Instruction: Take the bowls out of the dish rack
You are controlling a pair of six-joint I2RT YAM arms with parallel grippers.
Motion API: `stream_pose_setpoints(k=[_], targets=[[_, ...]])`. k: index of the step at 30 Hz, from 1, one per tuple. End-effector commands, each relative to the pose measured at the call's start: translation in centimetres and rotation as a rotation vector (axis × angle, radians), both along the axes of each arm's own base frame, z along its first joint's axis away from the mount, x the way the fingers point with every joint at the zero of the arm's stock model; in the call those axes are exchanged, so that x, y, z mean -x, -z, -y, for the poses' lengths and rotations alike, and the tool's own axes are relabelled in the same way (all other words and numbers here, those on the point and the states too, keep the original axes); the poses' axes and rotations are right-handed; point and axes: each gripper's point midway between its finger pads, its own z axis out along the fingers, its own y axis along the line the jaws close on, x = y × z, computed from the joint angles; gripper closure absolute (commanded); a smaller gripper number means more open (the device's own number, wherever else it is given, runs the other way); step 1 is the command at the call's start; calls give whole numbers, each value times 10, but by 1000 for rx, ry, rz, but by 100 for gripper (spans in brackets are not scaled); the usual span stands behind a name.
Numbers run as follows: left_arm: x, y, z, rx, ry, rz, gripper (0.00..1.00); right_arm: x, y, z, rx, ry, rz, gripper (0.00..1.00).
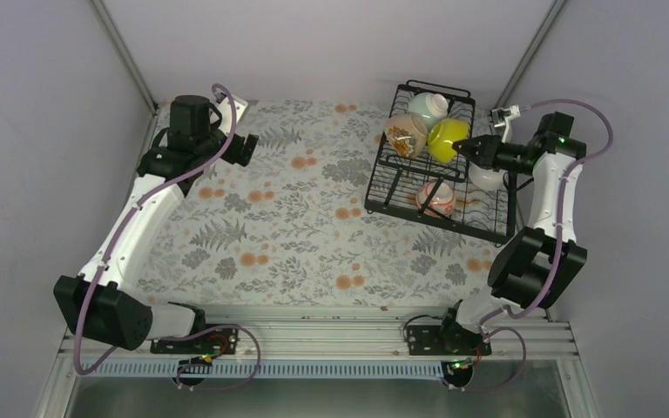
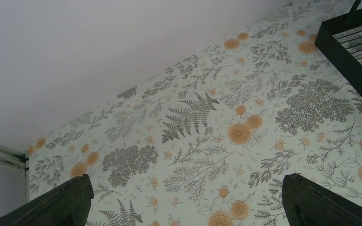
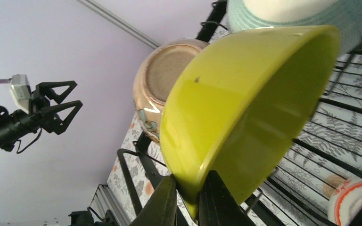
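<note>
Right pincer (image 3: 187,198) grips rim of lime-yellow bowl (image 3: 245,108) in dish rack (image 1: 401,187)

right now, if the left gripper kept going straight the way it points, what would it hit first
Most likely the flowered tablecloth: the left gripper, open, aims down at a bare patch of it. The black rack lies off to the right of that line. Depth is hard to judge.

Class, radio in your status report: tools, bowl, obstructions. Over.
Left tool open, empty, over the table. Right tool shut on lime-yellow bowl at its rim, on the dish rack. Tan bowl, mint bowl close beside.
</note>
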Motion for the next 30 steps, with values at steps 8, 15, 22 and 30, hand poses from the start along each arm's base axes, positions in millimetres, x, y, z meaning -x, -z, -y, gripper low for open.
stream_pose_setpoints(k=[8,15,22,30], targets=[[4,1,13,5,53,-10,0,7,-39,-7,-35,-52,130,96],[4,3,18,-12,69,-2,0,12,-67,-10,2,-55,219,96],[11,-20,36,7,163,55,0,18,-95,-15,-15,-72,285,96],[13,-37,69,-33,238,104,0,25,-114,-25,21,-101,346,97]])
